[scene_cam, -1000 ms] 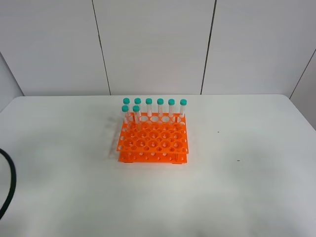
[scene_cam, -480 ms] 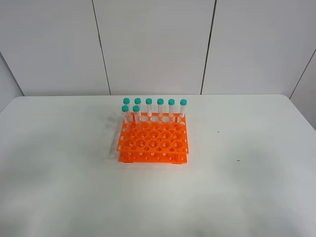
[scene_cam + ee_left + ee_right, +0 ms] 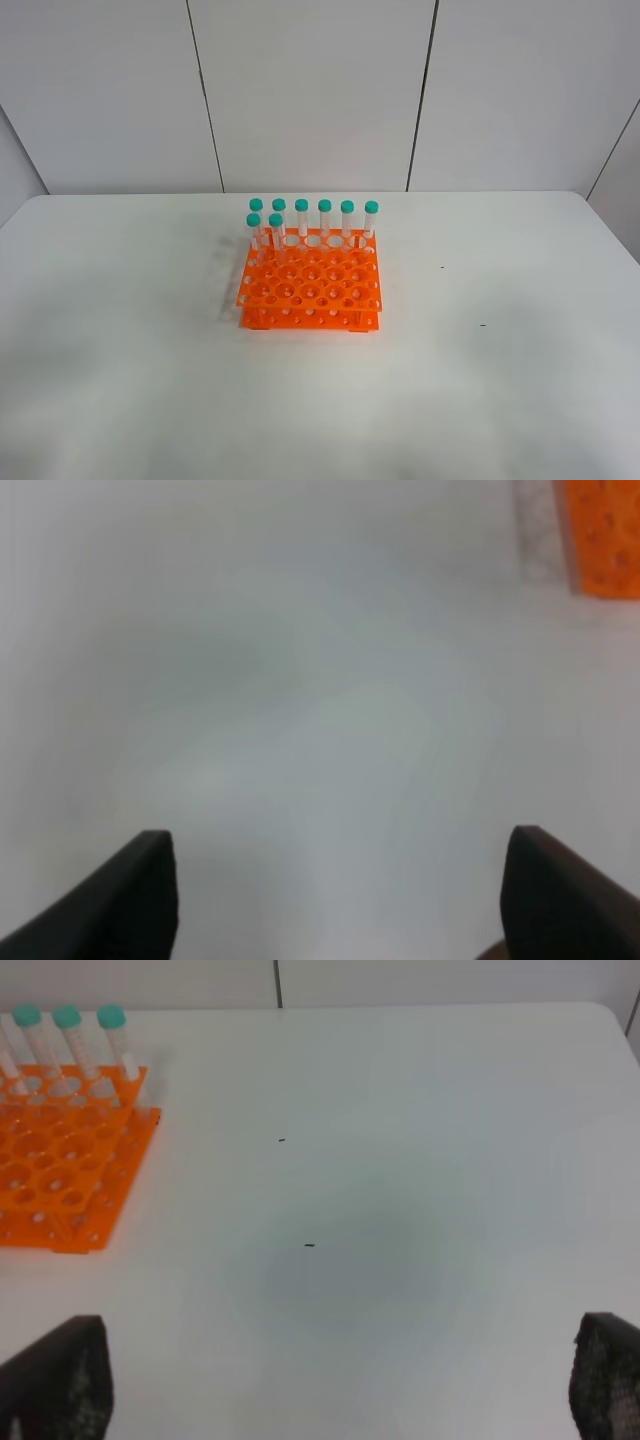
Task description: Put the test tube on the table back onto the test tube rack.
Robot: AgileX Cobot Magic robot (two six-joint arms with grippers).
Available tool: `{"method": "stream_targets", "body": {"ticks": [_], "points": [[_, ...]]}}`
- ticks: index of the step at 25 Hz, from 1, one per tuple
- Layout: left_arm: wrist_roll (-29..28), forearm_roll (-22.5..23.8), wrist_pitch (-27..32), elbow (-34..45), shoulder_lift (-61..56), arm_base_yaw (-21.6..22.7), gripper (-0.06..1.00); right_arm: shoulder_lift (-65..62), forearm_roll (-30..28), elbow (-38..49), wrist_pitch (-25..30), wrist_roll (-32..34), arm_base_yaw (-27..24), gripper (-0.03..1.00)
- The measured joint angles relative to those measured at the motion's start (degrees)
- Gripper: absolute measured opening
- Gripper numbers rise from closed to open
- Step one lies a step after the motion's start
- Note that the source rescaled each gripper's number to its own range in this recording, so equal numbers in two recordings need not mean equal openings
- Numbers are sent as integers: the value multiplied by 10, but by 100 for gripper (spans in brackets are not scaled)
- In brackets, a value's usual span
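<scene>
Standing mid-table (image 3: pixel 120 380), rack (image 3: pixel 310 290) well clear of edges.

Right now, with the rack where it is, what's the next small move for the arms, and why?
Probably none beyond parking both arms and stopping. Eight teal-capped tubes stand upright in the test tube rack, and no tube is seen lying on the table. The left gripper and right gripper are both open and empty, so nothing seems left to pick up.

Black cable at the left edge of the table (image 3: pixel 120 330) a second ago, now gone
</scene>
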Motion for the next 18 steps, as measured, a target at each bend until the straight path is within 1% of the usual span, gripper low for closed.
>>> {"method": "stream_targets", "body": {"ticks": [4,18], "points": [[0,0,1,0,-32,0,95,0,0,0,0,0,0,100],[0,0,1,0,-35,0,95,0,0,0,0,0,0,100]]}}
